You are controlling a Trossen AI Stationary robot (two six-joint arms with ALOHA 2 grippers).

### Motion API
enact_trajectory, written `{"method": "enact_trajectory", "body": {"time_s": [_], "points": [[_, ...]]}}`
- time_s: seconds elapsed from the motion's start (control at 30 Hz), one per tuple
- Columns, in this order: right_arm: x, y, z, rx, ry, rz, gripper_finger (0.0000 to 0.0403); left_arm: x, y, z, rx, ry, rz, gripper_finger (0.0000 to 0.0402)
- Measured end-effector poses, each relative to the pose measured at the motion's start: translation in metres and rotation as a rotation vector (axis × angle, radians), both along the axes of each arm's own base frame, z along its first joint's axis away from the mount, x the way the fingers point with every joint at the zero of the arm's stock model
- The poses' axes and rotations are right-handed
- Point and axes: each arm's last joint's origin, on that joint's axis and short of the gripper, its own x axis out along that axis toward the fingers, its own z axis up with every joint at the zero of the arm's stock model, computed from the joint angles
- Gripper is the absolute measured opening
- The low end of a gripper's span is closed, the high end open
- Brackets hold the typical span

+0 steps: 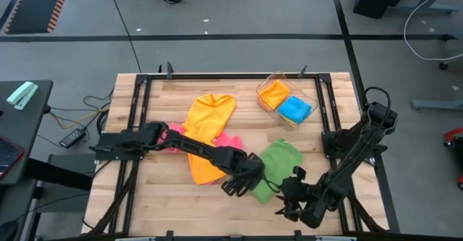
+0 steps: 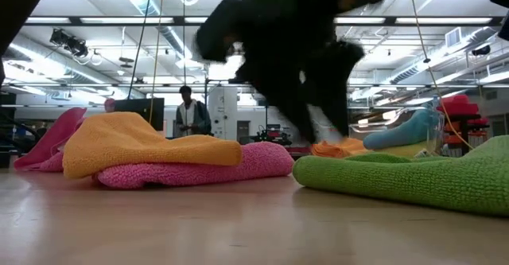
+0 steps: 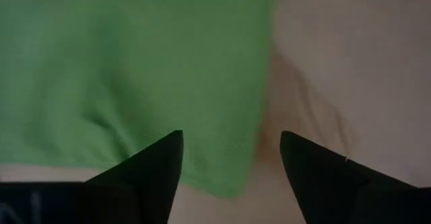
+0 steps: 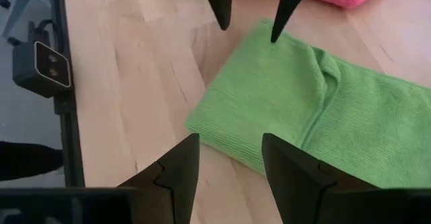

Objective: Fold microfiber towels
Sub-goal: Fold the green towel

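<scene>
Microfiber towels lie spread over the middle of the wooden table (image 1: 155,205). Nearest the front edge is the green towel (image 1: 278,165), doubled over on itself so that a soft ridge runs along it in the right wrist view, where its fine looped pile and one rounded corner show clearly; it lies flat on the wood, with its near corner pointing toward the right gripper (image 4: 229,162). Just beside it, toward the left arm, the orange towel (image 1: 206,129) drapes loosely in folds over the pink towel (image 1: 230,140), which peeks out from under it; in the low view the orange cloth sits as a rumpled layer on the thicker pink one. Toward the back right of the table a clear plastic tray (image 1: 265,90) holds two more folded cloths side by side, a small orange towel (image 1: 275,94) and a blue towel (image 1: 295,108).

The left gripper (image 1: 235,187) hangs over the green towel's edge nearest the pink one, its fingers spread wide with nothing between them; from its own wrist camera the green cloth fills the space below. The right gripper waits at the table's front, well above the bare wood just short of the green towel, its fingers parted and holding nothing.
</scene>
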Motion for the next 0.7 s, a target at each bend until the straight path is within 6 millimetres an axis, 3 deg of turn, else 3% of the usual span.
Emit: {"method": "enact_trajectory", "body": {"time_s": [0.27,0.53,0.7], "points": [[0.001,0.001,0.000,0.030,-0.012,-0.023,0.0171,-0.005,-0.017,-0.031,0.194,0.060,-0.093,0.0253],[0.001,0.003,0.001,0.066,-0.028,-0.041,0.0171,-0.003,-0.014,-0.036,0.231,0.050,-0.061,0.0206],[0.002,0.005,0.002,0.094,-0.045,-0.049,0.0171,0.000,-0.012,-0.037,0.224,0.032,-0.046,0.0155]]}}
